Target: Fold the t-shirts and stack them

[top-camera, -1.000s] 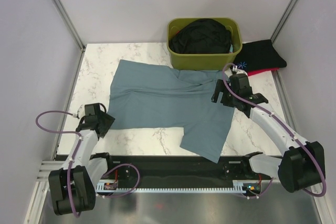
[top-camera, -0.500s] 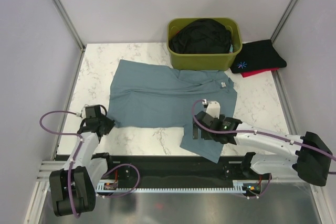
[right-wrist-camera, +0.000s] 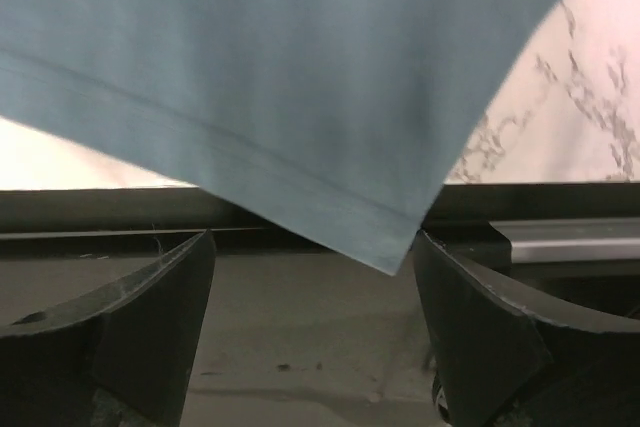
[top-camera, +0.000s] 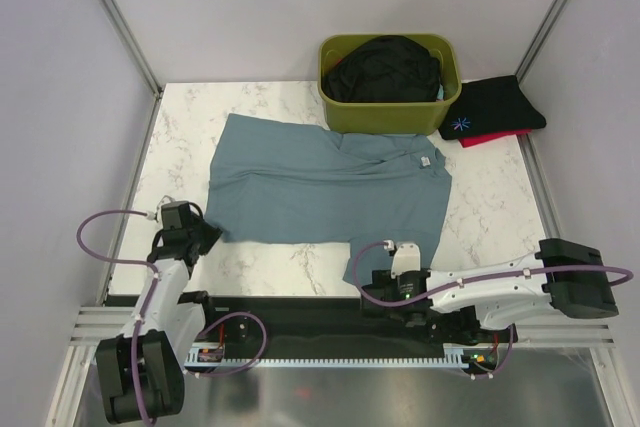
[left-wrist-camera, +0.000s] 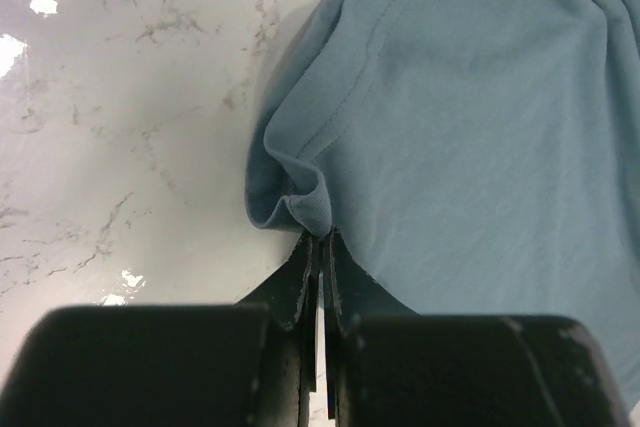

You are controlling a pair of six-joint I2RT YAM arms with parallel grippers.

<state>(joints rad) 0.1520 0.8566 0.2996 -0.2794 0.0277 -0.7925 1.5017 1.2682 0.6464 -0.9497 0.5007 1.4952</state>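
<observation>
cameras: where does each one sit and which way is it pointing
Top external: above and behind the bases, looking down at the marble table, teal t-shirt and olive bin; left arm and right arm both show.
Left wrist: on the left arm, looking along the left fingers, shut on the shirt's edge.
Right wrist: low at the table's near edge, looking past the open right fingers at the shirt's overhanging hem corner.
Shared: all three see the teal t-shirt.
</observation>
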